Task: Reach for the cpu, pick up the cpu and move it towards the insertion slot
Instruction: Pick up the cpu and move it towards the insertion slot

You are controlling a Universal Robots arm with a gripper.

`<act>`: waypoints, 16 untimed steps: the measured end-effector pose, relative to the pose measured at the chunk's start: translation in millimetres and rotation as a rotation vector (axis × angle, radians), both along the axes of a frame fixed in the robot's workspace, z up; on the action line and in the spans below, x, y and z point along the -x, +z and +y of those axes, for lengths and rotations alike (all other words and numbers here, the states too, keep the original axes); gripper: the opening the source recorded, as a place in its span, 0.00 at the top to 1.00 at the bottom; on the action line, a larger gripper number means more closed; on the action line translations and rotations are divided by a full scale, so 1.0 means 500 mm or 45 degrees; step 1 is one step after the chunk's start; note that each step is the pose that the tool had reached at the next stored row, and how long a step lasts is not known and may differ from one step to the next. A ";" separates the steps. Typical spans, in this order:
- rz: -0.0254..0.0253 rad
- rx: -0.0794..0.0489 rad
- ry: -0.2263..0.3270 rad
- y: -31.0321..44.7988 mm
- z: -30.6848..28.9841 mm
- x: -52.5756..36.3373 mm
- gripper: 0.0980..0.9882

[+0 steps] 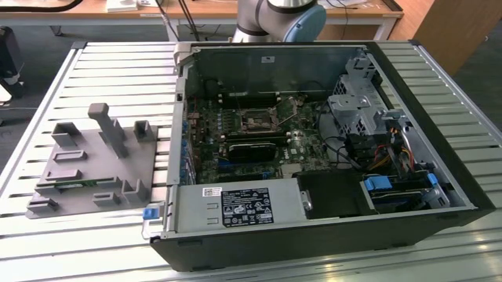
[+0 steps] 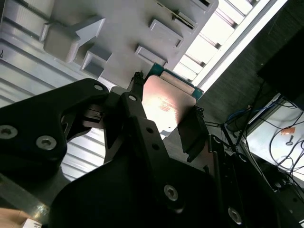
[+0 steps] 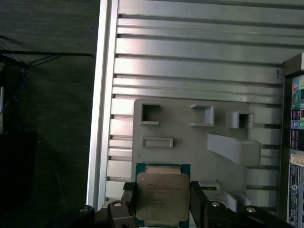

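Note:
The cpu (image 3: 162, 197) is a flat square chip with a silvery top and a green rim. It sits between the two black fingers of my gripper (image 3: 163, 190), which press on its opposite edges. In the second wrist view the cpu (image 2: 167, 102) catches a bright glare and my gripper (image 2: 166, 107) is shut on it. It hangs over the grey fixture plate (image 3: 190, 142), near one edge of it. The insertion slot (image 1: 259, 120) is a square socket with a metal frame on the green board inside the open computer case (image 1: 314, 147).
The grey fixture plate (image 1: 86, 170) with upright blocks lies on the slatted aluminium table (image 1: 110, 64), at the exterior view's left of the case. The arm's base (image 1: 278, 17) stands behind the case. A grey power supply (image 1: 235, 208) and drive cages (image 1: 361, 106) crowd the case.

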State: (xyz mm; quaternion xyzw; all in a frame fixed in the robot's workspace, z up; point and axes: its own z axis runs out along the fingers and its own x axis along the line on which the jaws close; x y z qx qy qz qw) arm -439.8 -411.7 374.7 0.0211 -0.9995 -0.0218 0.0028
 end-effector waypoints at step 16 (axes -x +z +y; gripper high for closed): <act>0.0000 0.000 0.000 0.047 0.000 0.000 0.50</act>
